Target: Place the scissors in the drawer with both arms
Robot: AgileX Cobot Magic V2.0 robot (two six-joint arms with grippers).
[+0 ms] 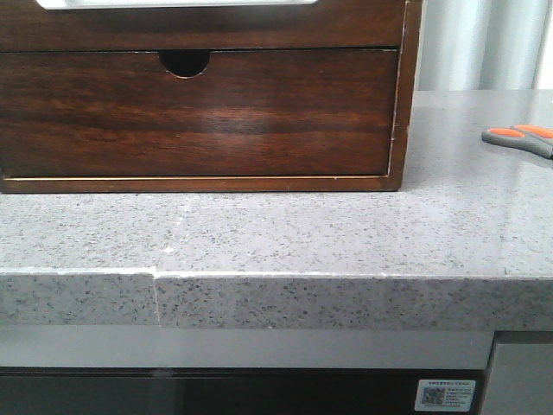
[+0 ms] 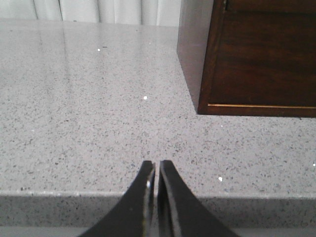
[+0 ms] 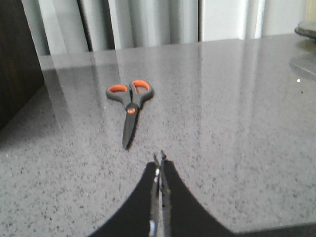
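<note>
While scissors (image 3: 129,106) lie flat on counter (image 1: 285,233), apart from chest (image 1: 203,95), nothing done yet. Left gripper (image 2: 157,173) and right gripper (image 3: 160,163) both clenched, empty. Drawer opening, pickup, placing remain.

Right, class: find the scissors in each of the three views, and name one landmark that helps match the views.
Front view: scissors at the right edge, cut off, on the counter right of the wooden chest.
Left wrist view: not in it.
Right wrist view: lying flat, whole, left of centre.
Shared landmark: the wooden chest's dark side, and the speckled grey counter.
</note>
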